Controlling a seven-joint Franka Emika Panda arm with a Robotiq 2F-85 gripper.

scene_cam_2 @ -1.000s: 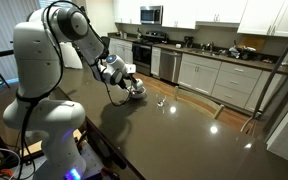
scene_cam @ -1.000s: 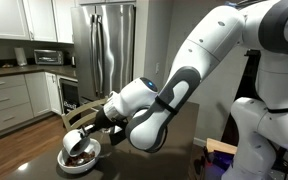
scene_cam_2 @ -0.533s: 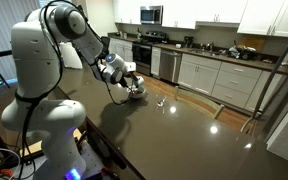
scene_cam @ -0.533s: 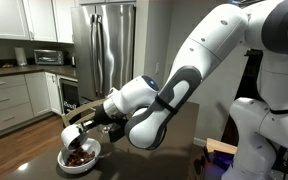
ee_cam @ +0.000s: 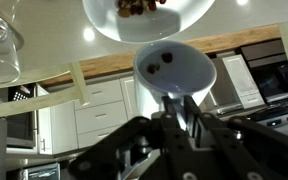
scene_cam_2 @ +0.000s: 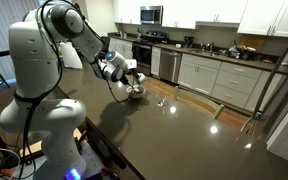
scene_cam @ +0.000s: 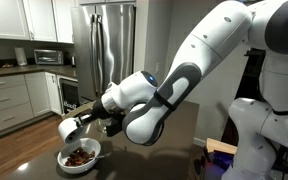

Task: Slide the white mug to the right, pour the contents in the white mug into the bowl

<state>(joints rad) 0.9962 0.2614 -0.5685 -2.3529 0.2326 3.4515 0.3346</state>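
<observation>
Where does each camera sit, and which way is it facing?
Exterior view: above table height, facing the fridge; the arm enters from the picture's right, hand tipping the mug over the bowl.
Exterior view: behind the robot's base, facing across the table to the counter; base and arm show.
Wrist view: on the wrist, picture upside down, looking along the fingers at the mug, bowl beyond.
Shared: all three show the bowl.
</observation>
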